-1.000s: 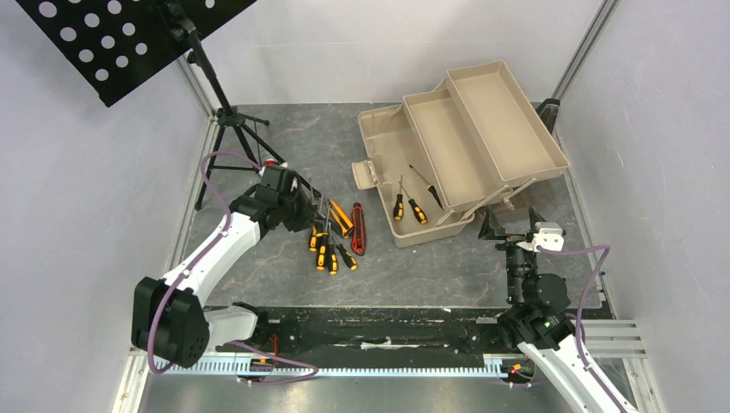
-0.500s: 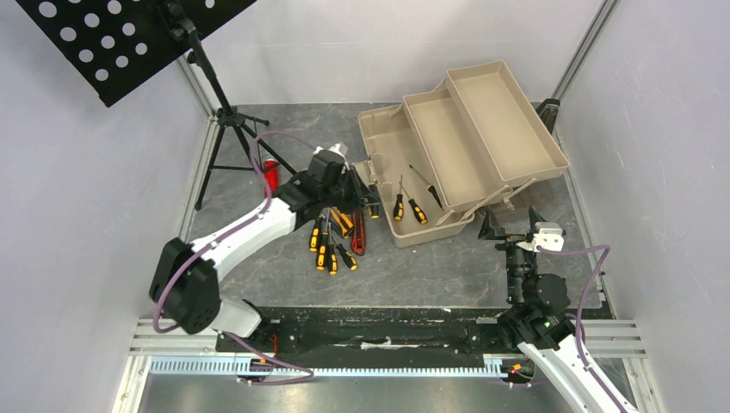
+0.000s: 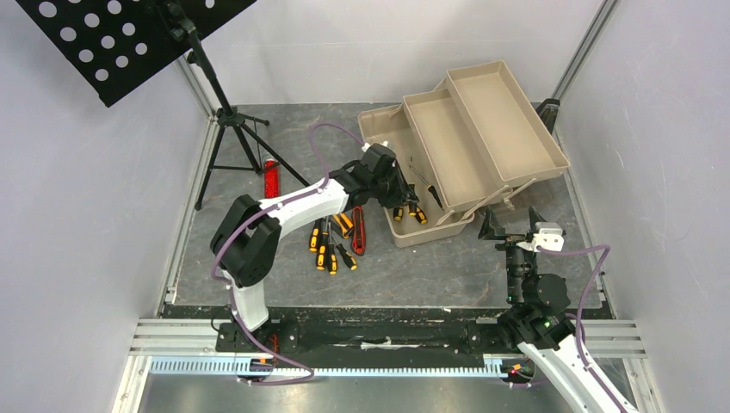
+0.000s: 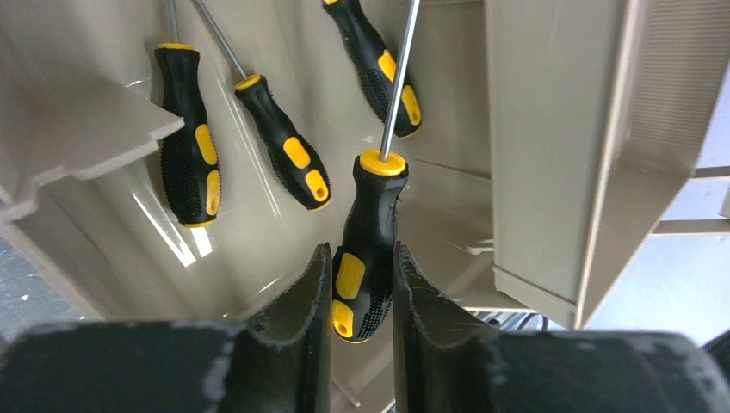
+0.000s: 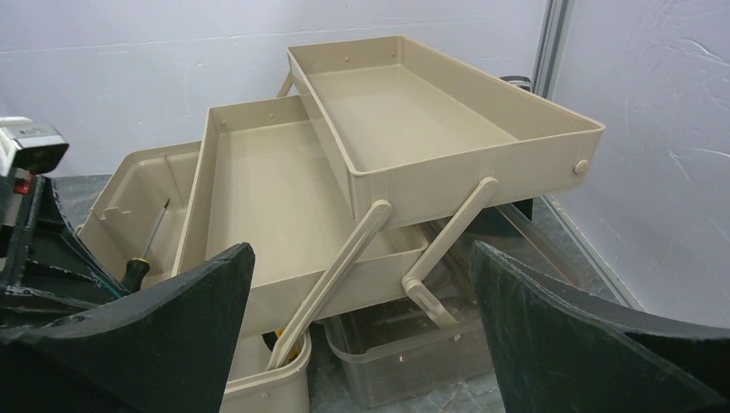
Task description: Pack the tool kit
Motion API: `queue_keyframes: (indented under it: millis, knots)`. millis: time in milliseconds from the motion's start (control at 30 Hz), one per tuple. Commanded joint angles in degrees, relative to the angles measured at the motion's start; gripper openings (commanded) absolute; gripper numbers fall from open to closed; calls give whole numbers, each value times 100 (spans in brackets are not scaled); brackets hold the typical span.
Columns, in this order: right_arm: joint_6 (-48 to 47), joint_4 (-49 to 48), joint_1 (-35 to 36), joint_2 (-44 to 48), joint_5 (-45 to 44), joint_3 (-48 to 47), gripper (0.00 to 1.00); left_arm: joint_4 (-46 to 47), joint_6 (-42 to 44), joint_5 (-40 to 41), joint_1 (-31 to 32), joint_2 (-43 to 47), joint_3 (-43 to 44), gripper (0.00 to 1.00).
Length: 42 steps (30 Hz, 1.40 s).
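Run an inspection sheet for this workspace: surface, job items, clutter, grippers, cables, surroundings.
Surface: dark mat, no spills seen.
Job's things: toolbox open, trays folded out; three screwdrivers in its bottom compartment; loose screwdrivers, orange utility knife and red utility knife on the mat.
Clutter: red bar near the music stand.
Grippers: left gripper shut on a fourth screwdriver over the toolbox; right gripper open, empty.
Cables: purple cables loop off both arms.
Surroundings: pale walls.
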<state>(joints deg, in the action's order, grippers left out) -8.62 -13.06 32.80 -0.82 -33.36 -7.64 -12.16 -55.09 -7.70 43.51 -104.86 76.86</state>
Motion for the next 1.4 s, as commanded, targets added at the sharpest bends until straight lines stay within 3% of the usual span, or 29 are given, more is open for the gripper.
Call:
queue_keyframes:
  millis: [0,167,300,467,933,1167,1367]
  knots:
    - [-34,-183,33,47,-116,10,98,-60,-93,88,34,-132,420,30]
    - [-36,-180,25,47,-116,11,98,-234,103,129,44,-19,428,61]
    - [-42,-193,34,51,-122,10,98,-534,384,322,38,243,411,72]
    - [-42,-192,34,54,-112,15,98,-1051,736,694,19,692,332,80]
    - [-25,-208,34,49,-87,34,98,-3004,1602,1974,-376,2128,-485,79]
    - [-17,-227,34,47,-70,39,98,-3266,1804,2248,-1045,2668,-1282,78]
    - [-17,-221,37,49,-54,38,98,-3154,2185,2246,-1553,2420,-1487,75]
